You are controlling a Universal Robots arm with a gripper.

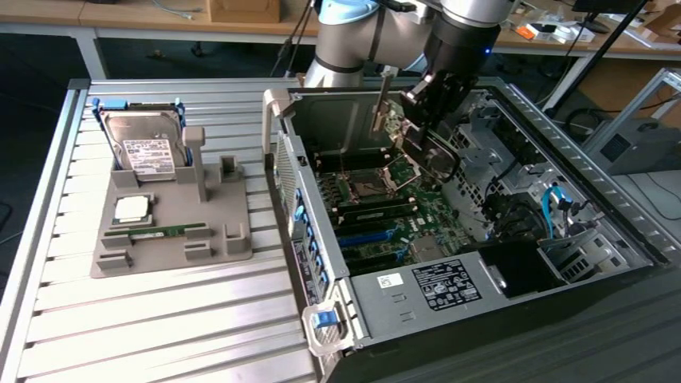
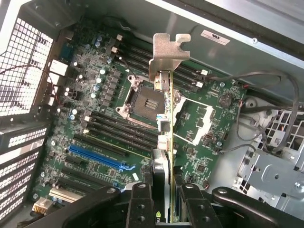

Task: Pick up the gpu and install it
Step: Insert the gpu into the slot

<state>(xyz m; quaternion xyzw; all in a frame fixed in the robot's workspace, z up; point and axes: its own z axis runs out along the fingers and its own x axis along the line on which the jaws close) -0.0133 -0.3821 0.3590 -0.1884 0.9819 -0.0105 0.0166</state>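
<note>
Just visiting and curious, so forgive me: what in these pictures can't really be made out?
- gpu: wrist view sees it edge-on, so both faces are hidden; the claw covers its gripped end.
- hard drive label: exterior view, print too small to read.
- arm: exterior view, upper part cut off by the top edge.

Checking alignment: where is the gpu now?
The gpu is held in the gripper above the motherboard, inside the case on the exterior view's right.
</note>
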